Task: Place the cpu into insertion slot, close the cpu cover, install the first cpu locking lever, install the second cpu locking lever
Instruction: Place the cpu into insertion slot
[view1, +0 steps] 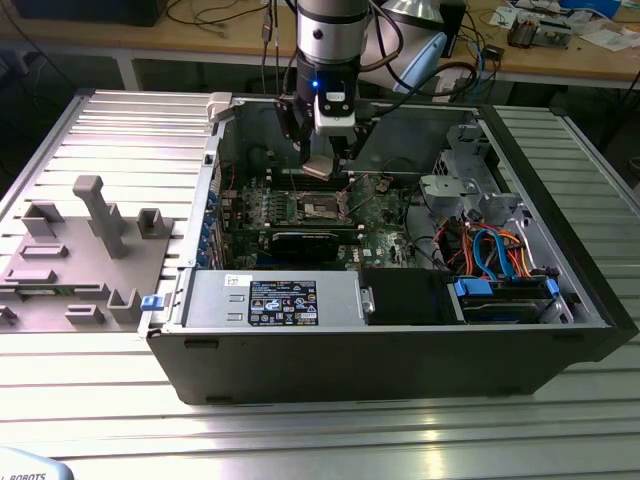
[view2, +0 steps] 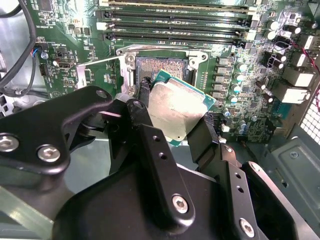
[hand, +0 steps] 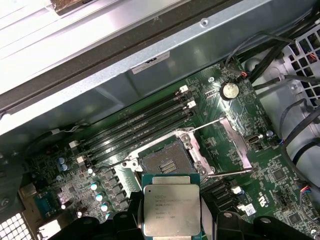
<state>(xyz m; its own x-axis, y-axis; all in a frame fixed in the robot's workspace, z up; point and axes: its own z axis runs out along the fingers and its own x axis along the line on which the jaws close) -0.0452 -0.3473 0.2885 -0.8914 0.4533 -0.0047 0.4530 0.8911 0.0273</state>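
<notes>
We see the gripper (view2: 176, 114) clamped on the chip (view2: 181, 106), a black finger (view2: 141, 111) pressed to each of two opposite edges, so the jaws stand only as wide as the chip. Its pale silvery face is turned toward both wrist cameras, and its underside is hidden from us. The chip hangs above the green board (hand: 280, 175), clear of the socket (hand: 165, 162) and not yet in it.

In the second wrist view the chip covers one corner of the socket, and one finger hides part of the chip's edge. In the first wrist view the picture's edge cuts off most of the fingers. The socket lies bare, its dark contact field showing.

The cover plate (hand: 235, 142) stands open just beside the socket, and we can see the green board through its window. Two thin wire levers (hand: 212, 121) stick out free, one on either side of the cover plate.

In the exterior view the arm (view1: 330, 40) reaches down into the open computer case (view1: 400, 350). There the chip is a small pale patch under the wrist, but we can see that it is tilted.
</notes>
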